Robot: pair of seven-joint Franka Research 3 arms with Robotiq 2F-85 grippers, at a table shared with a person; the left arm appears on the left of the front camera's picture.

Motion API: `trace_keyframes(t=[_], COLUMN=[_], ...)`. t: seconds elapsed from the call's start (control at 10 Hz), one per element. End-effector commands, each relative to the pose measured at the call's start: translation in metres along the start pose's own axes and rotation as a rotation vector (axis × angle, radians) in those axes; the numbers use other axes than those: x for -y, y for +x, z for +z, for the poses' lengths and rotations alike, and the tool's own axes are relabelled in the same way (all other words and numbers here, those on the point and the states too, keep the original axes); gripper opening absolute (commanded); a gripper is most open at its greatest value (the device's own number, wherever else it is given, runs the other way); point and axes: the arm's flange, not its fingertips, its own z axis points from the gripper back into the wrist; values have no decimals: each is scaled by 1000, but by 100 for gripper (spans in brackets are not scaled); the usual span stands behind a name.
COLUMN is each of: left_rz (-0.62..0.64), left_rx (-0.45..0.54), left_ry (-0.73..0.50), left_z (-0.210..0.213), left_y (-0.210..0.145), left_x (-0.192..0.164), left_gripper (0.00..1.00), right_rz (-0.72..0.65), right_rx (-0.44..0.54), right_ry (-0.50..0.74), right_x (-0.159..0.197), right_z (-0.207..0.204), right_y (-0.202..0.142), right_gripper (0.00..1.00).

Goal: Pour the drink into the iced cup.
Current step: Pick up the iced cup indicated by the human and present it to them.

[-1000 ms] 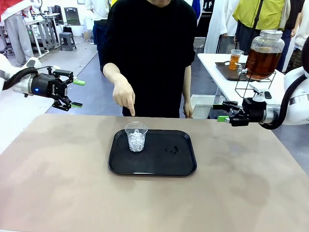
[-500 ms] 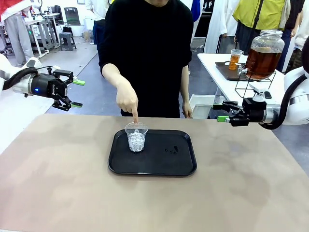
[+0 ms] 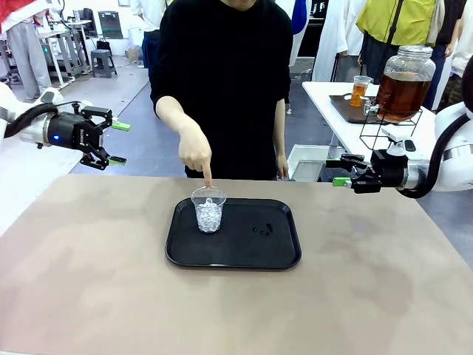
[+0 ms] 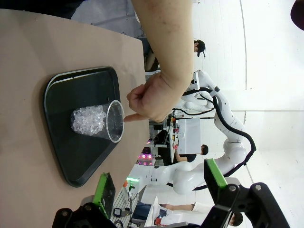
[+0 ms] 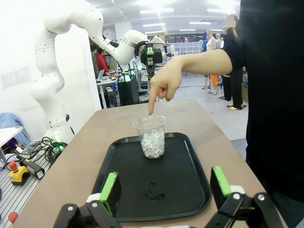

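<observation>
The iced cup [image 3: 209,210], clear plastic and partly filled with ice cubes, stands upright on the left part of a black tray [image 3: 244,255]. A person's hand [image 3: 195,151] points down, its fingertip at the cup's far rim. Amber drink shows in a small clear cup [image 3: 360,90] and a large glass dispenser [image 3: 403,81] on a white side table at the back right. My left gripper [image 3: 120,143] hangs open at the far left, off the table. My right gripper [image 3: 336,171] is open at the right, above the table's far edge. The wrist views show the cup [image 4: 95,121] [image 5: 152,135] well beyond the open grippers [image 4: 159,185] [image 5: 165,187].
The person stands at the far side, right behind the tray. A few dark drops [image 3: 263,228] lie on the tray right of the cup. The brown tabletop [image 3: 89,281] is bare around the tray.
The person's pointing hand has come down and slightly right, bringing the fingertip to the cup's rim. Both arms have stayed still.
</observation>
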Motion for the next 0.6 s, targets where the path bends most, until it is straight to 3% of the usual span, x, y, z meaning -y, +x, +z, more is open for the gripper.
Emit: trace_keyframes(t=[0.0, 0.5], left_rz=[0, 0], left_rx=[2, 2], left_ry=[2, 2], left_z=[0, 0], left_y=[-1, -1], left_x=[1, 1], left_gripper=[100, 100], right_rz=[3, 3], right_rx=[-1, -1], right_ry=[4, 4], right_x=[1, 1], right_z=[-2, -2], right_y=[3, 3], right_gripper=[100, 100])
